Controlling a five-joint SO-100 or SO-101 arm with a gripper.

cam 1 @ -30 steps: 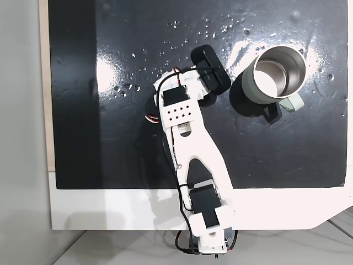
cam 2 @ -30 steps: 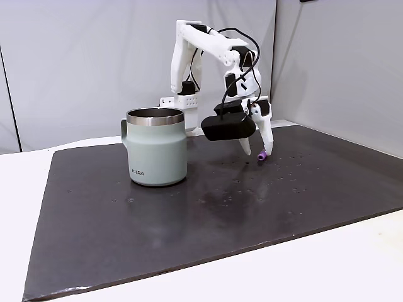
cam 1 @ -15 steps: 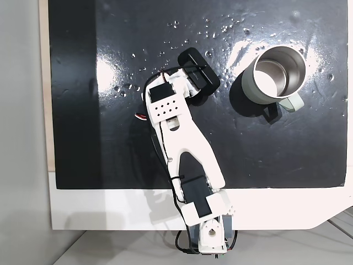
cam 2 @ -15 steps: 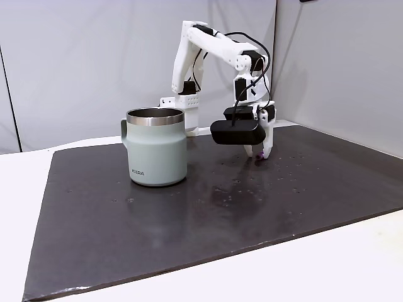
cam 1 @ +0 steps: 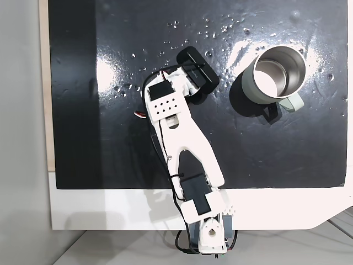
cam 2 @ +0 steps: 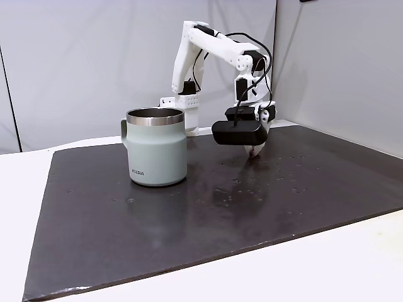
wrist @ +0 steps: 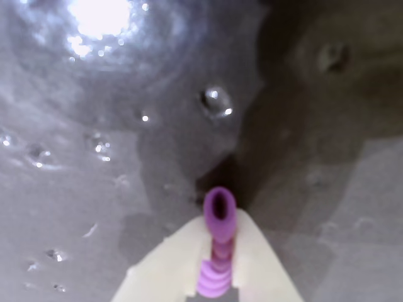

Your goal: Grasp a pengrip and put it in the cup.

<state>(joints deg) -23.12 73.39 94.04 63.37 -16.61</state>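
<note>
Two pale fingers clamp the pengrip between them, low over the dark mat.
Seen from the wrist, the purple grip lies along the closed gripper, and its open end sticks out past the fingertips. In a fixed view from the side, the gripper hangs just above the mat, with the cup standing apart to its left; from above, the cup is to the right of the arm.
</note>
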